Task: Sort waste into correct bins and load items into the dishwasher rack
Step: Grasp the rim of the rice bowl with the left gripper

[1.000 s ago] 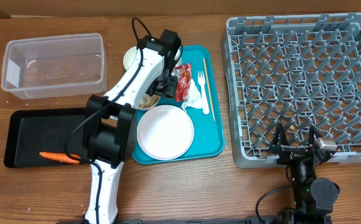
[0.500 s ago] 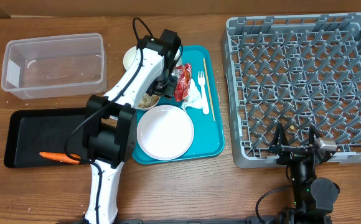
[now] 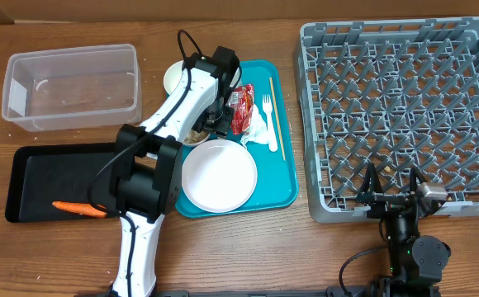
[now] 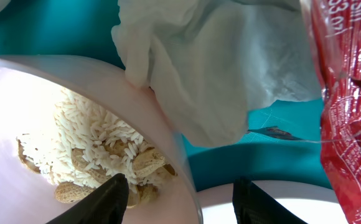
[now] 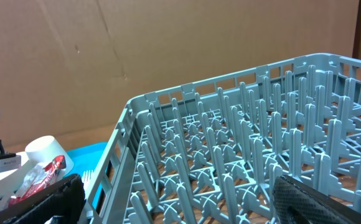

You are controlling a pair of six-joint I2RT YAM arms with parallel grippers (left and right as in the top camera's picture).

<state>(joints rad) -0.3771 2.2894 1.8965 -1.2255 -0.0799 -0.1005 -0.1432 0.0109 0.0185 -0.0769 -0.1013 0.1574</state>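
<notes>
Basically one small change over the last second: the left gripper point(image 4: 188, 199) has shifted slightly over the teal serving tray point(image 3: 285, 181) and its jaws have narrowed a bit; everything else sits where it was. Wrist view: jaws parted, straddling the rim of the small white bowl point(image 4: 18, 99), with one finger inside next to the rice and peanut scraps point(image 4: 99, 140) and the other outside, over the edge of the plate point(image 3: 219, 175). Gaps show on both sides of the rim, so it is not pinching yet. My read: a grab on the bowl rim is about to close, likely to tip the scraps into a bin before the bowl goes to the dishwasher rack point(image 3: 304, 99). The crumpled napkin point(image 4: 218, 68) touches the bowl's rim and the red snack wrapper point(image 4: 345, 93) lies just beside it, so the outer finger could snag the napkin. Right gripper point(image 3: 391, 196) is spread wide, holding nothing, unmoved at the rack's near wall. Sorting looks barely begun. The carrot point(image 3: 78, 209) lies in the black tray point(image 3: 49, 165), the clear tub point(image 3: 73, 51) shows nothing inside, and the rack has no dishes. The cup point(image 3: 173, 78) sits at the teal tray's far left corner; fork point(image 3: 266, 106) and wooden stick point(image 3: 277, 115) lie on the tray.
</notes>
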